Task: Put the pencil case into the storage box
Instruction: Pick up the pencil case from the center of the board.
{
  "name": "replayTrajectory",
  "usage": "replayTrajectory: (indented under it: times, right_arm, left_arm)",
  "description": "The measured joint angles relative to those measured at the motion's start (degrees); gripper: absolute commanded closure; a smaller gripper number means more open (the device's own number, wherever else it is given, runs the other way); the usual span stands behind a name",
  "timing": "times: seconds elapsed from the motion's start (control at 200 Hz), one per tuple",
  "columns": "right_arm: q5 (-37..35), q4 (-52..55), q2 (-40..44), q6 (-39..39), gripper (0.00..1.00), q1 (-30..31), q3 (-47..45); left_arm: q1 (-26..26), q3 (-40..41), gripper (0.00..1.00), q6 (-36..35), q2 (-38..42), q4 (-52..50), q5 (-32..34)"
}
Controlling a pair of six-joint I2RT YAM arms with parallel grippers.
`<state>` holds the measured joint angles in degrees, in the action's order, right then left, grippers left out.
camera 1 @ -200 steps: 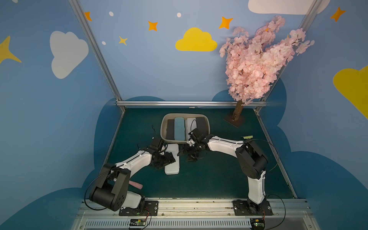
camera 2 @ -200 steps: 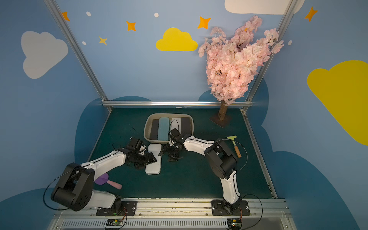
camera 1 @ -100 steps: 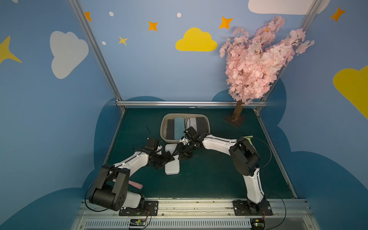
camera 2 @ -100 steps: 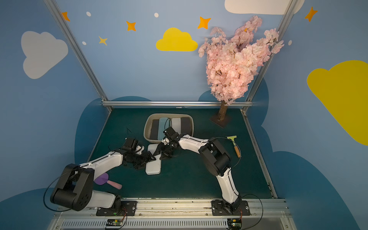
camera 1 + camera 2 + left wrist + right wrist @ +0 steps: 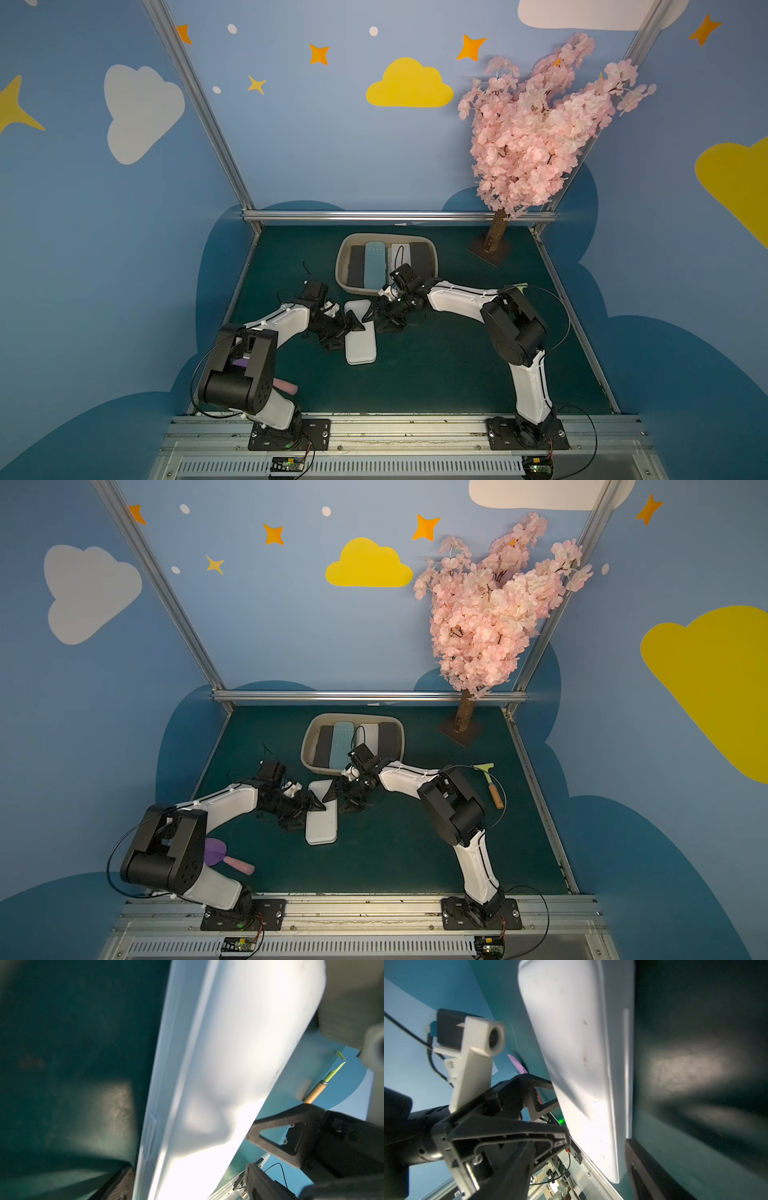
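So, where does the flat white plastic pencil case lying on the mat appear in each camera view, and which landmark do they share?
Top views: low centre in both, the flat white plastic pencil case lies just before the beige plastic storage box.
Left wrist: the pencil case is a broad white band through the middle.
Right wrist: the pencil case fills the middle.
Shared landmark: the dark green table mat under it, in all views.
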<state>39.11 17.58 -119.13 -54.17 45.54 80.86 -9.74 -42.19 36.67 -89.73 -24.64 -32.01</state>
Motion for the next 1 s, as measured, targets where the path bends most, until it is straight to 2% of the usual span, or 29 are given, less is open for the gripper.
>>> replayTrajectory:
  times: [0.165, 0.34, 0.576, 0.676, 0.791, 1.001]
  right_arm:
    - [-2.2, 3.6, 1.0, 2.1, 0.28, -0.2, -0.9]
    - [0.8, 2.5, -0.3, 2.2, 0.35, 0.1, -0.8]
    - [7.6, -9.1, -4.0, 1.1, 0.41, 0.0, -0.2]
    - [9.7, -16.7, -5.6, -0.7, 0.47, -1.0, -0.9]
    - [11.8, -24.0, -6.2, -3.7, 0.49, -1.6, -2.4]
    - [13.8, -24.2, -6.3, -4.0, 0.47, -1.9, -2.4]
  left_arm:
    - [0.0, -0.1, 0.12, -0.3, 0.0, -0.1, 0.0]
    - [0.0, -1.0, 0.15, -0.2, -1.1, -1.1, -0.2]
    - [0.1, -1.0, 0.21, 0.3, -1.6, -1.1, -0.4]
    - [0.1, 0.0, 0.24, 0.6, -0.8, -0.1, -0.3]
    - [0.1, 1.9, 0.27, 1.1, 0.9, 2.0, 0.0]
    - [0.1, 4.8, 0.27, 1.4, 3.9, 5.9, 0.6]
